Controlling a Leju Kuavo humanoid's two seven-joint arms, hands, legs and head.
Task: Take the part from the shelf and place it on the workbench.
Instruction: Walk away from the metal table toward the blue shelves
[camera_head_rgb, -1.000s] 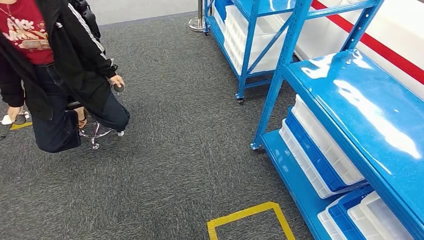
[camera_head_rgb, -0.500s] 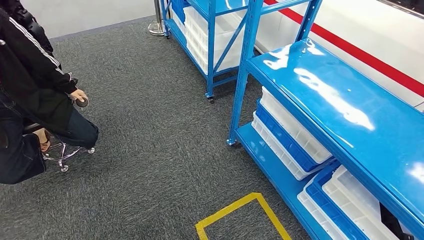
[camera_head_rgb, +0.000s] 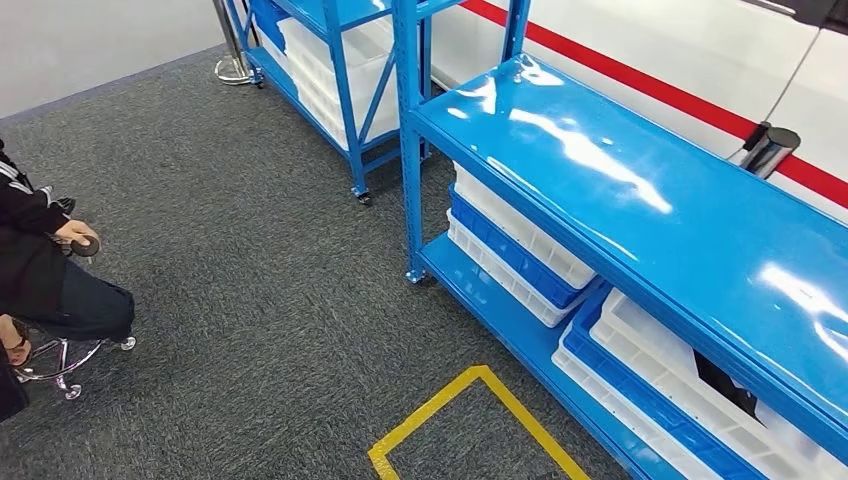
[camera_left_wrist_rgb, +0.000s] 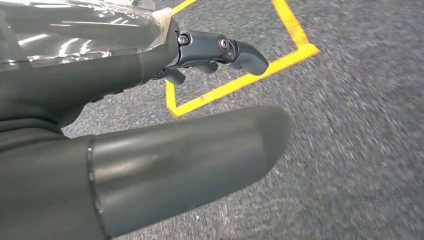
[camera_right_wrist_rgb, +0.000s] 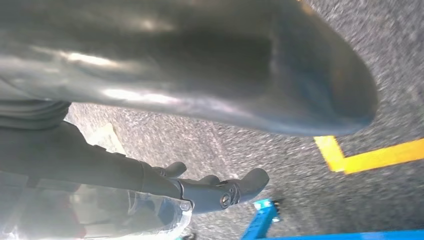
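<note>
Head view: the blue shelf (camera_head_rgb: 620, 190) stood ahead and to the right, its long axis running from the upper middle of the frame down to the lower right corner. Its glossy top deck carried nothing visible. White and blue bins (camera_head_rgb: 520, 255) were stacked on the lower level, and a dark object (camera_head_rgb: 722, 378) lay in the bin nearest the lower right corner; it could not be confirmed as the part. A yellow floor marking (camera_head_rgb: 470, 420) lay on the carpet just beside the shelf's lower deck. A seated person (camera_head_rgb: 50, 280) occupied the left edge, well apart from the shelf.

Left wrist view: the left hand (camera_left_wrist_rgb: 200, 55) hung over the carpet near a corner of the yellow marking. Its fingers (camera_left_wrist_rgb: 245, 52) were loosely curled and apart, holding nothing.

Right wrist view: the right hand (camera_right_wrist_rgb: 210, 187) hung likewise, fingers (camera_right_wrist_rgb: 250, 181) apart and empty, with a blue shelf post (camera_right_wrist_rgb: 260, 217) and deck edge near the fingertips.

Assessment: the shelf lay on the robot's right side, so the right hand was judged the nearer. The dark object sat low and under the top deck, so a reach would have to enter beneath that deck, across the shelf's long axis.
</note>
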